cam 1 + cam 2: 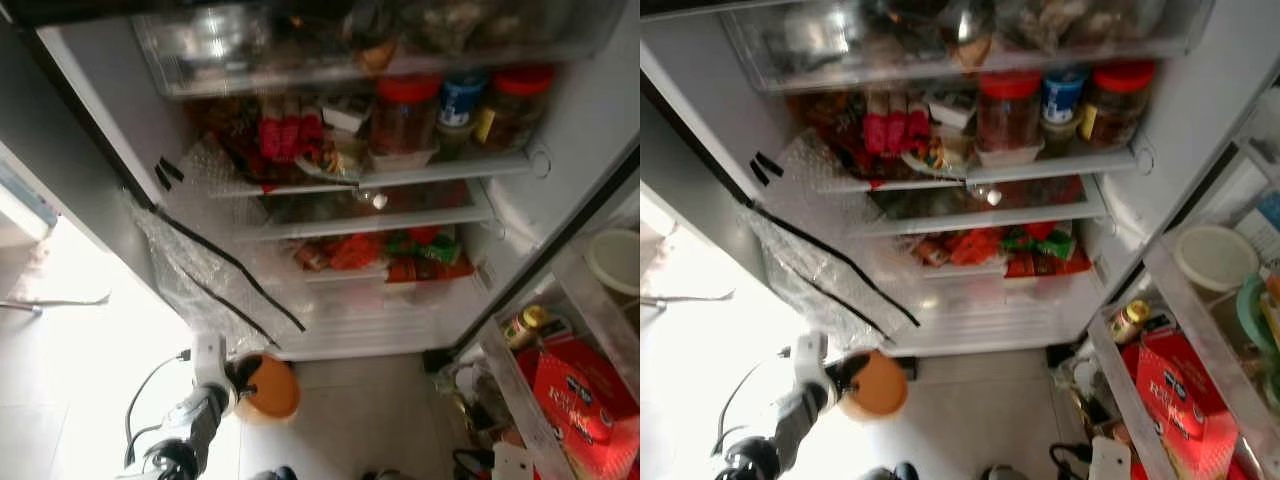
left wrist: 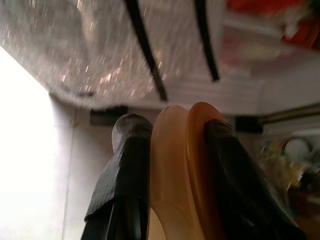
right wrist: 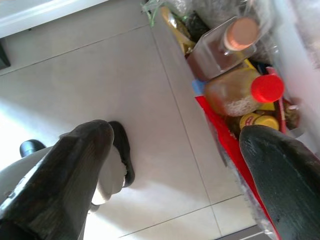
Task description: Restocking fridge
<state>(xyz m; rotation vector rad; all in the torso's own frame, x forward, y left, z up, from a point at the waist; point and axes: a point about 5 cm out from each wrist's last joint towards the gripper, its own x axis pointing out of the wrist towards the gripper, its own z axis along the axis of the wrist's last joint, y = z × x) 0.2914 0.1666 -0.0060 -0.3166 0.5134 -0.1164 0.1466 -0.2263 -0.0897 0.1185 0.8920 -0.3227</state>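
The fridge (image 1: 560, 130) stands open in front of me, its shelves crowded with jars and packets. My left gripper (image 1: 243, 378) is low in front of it, above the floor, shut on an orange bowl (image 1: 270, 388). In the left wrist view the bowl's rim (image 2: 180, 165) sits clamped between the two black fingers (image 2: 125, 165). My right gripper (image 3: 170, 170) hangs open over the tiled floor beside the door bins, nothing between its fingers.
A crinkled clear plastic sheet with black strips (image 1: 200, 265) hangs from the fridge's left side toward the floor. The open door on the right holds a red box (image 1: 580, 395), a small jar (image 1: 522, 325), a white lidded tub (image 1: 1212, 258). Bottles (image 3: 235, 90) fill its lower bin.
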